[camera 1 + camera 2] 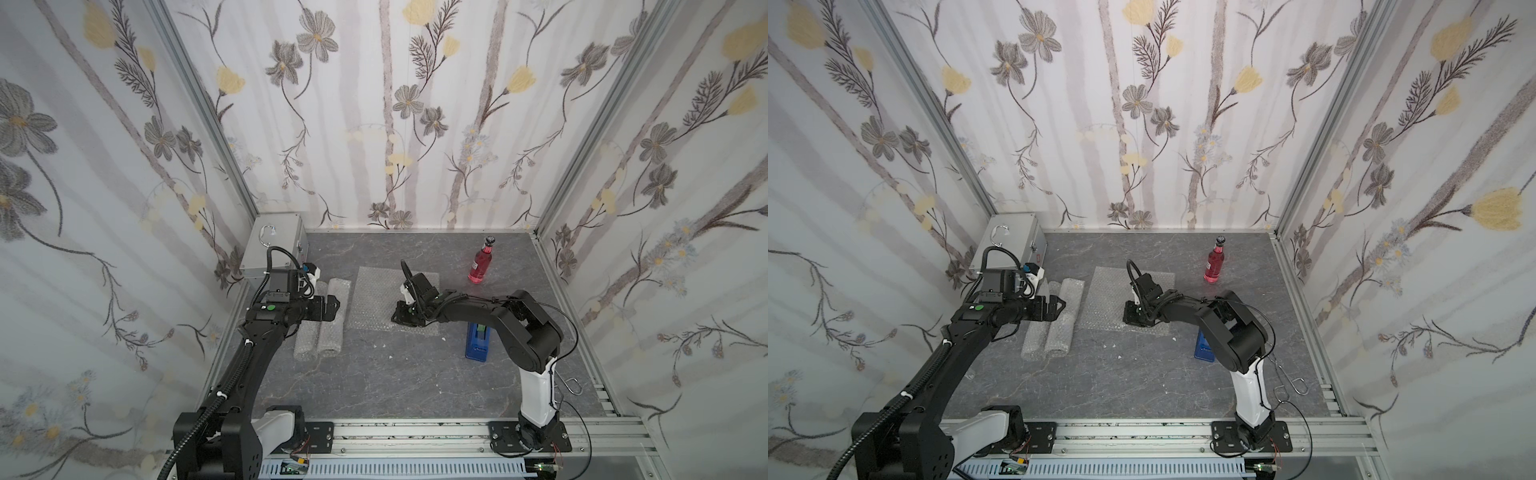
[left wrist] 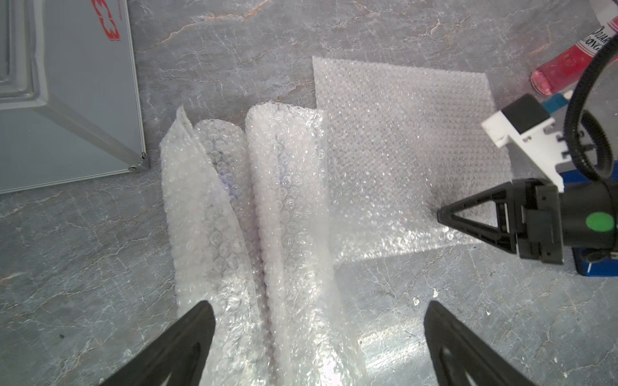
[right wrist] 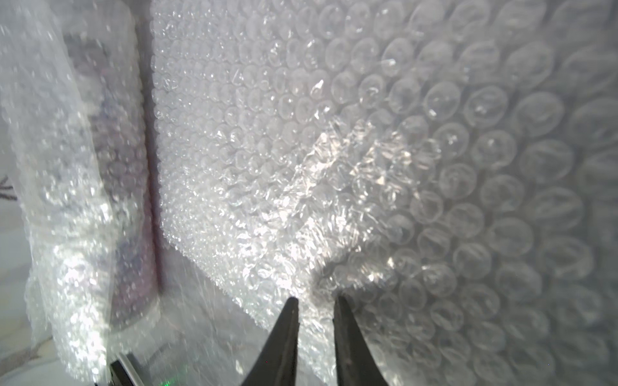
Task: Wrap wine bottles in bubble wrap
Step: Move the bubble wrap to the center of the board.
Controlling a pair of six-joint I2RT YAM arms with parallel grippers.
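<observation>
Red-pink bottle (image 1: pixel 480 266) upright, beyond the bubble wrap sheet (image 1: pixel 374 299): right arm is nearer.
Bottle stands neck up, well apart from the flat sheet, off its far right corner. Right gripper (image 3: pixel 314 300) is down at the sheet's near edge, jaws almost together; can't tell if it's pinching the sheet. Left gripper (image 2: pixel 317 304) gapes wide over the two wrapped rolls (image 1: pixel 320 320), farther from the bottle.

Wrapped rolls (image 1: pixel 322 320) left of sheet (image 1: pixel 374 299)
</observation>
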